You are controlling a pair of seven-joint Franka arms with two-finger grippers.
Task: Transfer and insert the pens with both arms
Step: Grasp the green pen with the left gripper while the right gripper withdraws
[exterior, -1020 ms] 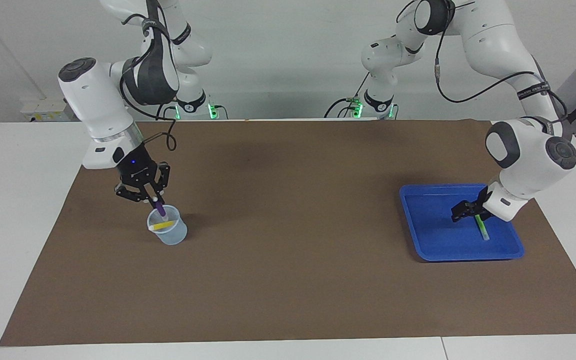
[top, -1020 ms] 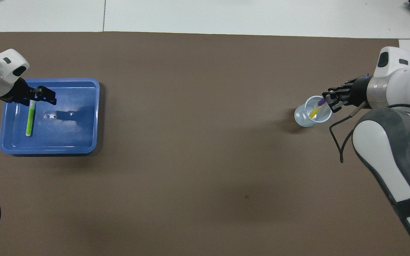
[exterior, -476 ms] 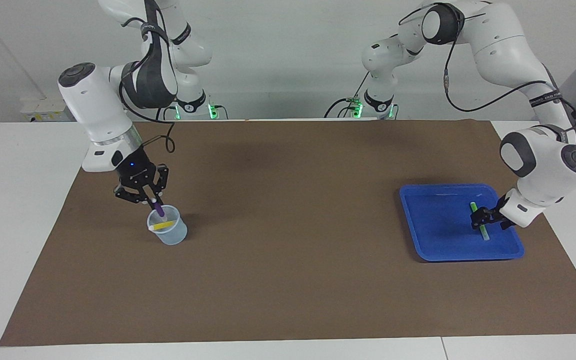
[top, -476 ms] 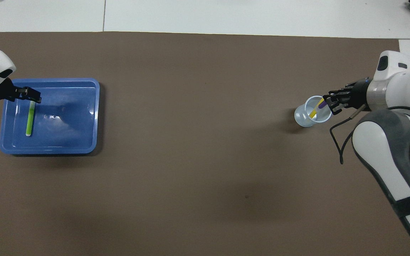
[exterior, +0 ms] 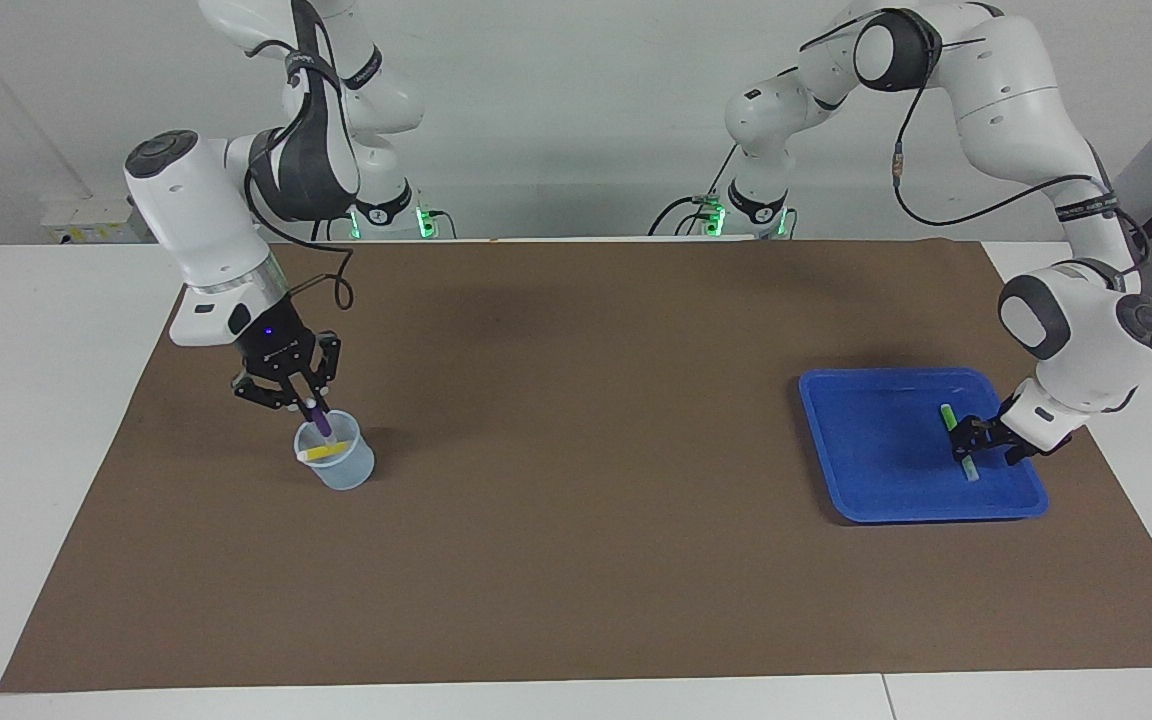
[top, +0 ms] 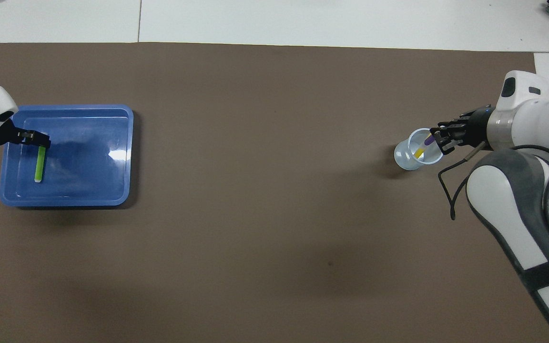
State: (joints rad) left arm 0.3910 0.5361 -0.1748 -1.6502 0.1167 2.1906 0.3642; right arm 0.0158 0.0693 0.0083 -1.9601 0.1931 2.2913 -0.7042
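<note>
since a second ago the left tool [exterior: 974,437] has lowered toward the green pen in the blue tray [exterior: 876,500], and now sits low over the pen's middle; the right arm has barely shifted. the left tool's fingers straddle the pen, but i cannot tell whether they have started to pinch it. the pen lies flat in the tray at the left arm's end of the desk [exterior: 586,560].

at the right arm's end, the right tool [exterior: 307,399] is closed on the top of the purple pen [exterior: 320,421], whose lower end is already inside the clear cup [exterior: 336,462]. the yellow pen [exterior: 324,452] leans inside the same cup.

two steps seem to be running together: inserting the purple pen and picking up the green one. next, the right tool should let go so the pen drops in without tipping the cup. the left tool must close squarely on the green pen before lifting it for the handover.
</note>
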